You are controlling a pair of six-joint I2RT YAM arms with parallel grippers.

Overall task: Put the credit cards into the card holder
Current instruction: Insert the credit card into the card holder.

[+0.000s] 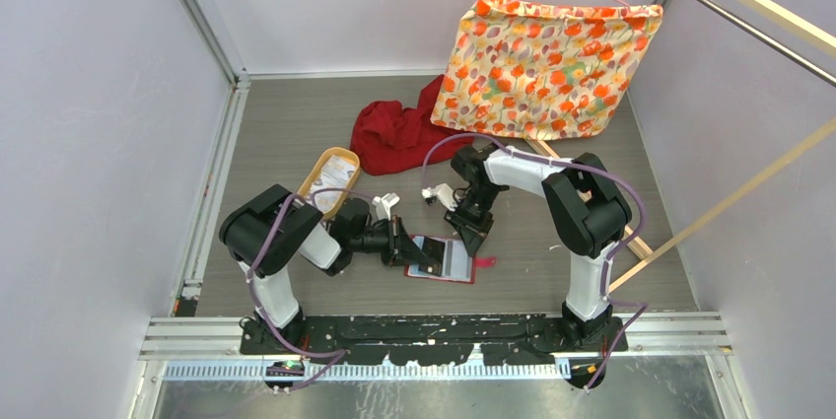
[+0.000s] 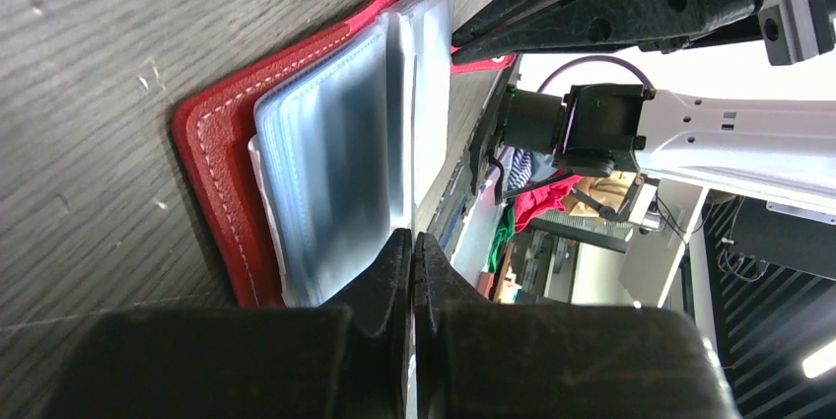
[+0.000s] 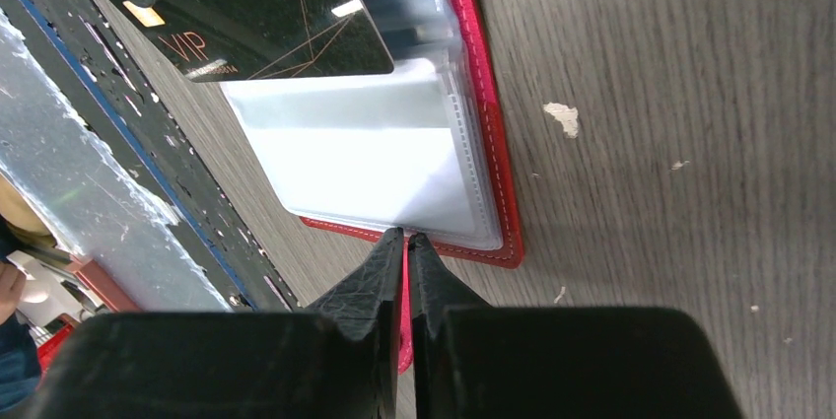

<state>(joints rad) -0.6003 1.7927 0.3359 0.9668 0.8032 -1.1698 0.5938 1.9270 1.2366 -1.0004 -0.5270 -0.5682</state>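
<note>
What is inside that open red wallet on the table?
Inside the red card holder are clear plastic sleeves, the visible one looking empty, and a black VIP card. Sleeves stacked beneath are covered, so their contents cannot be seen.

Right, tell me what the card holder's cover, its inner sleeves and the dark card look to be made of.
The card holder cover looks like red leather or an imitation, matte, with pale stitching along its edge. The inner sleeves look like thin clear plastic, glossy, showing soft glare and layered edges. The dark card is probably rigid plastic: smooth black, with sharp highlights and gold-toned line print.
</note>
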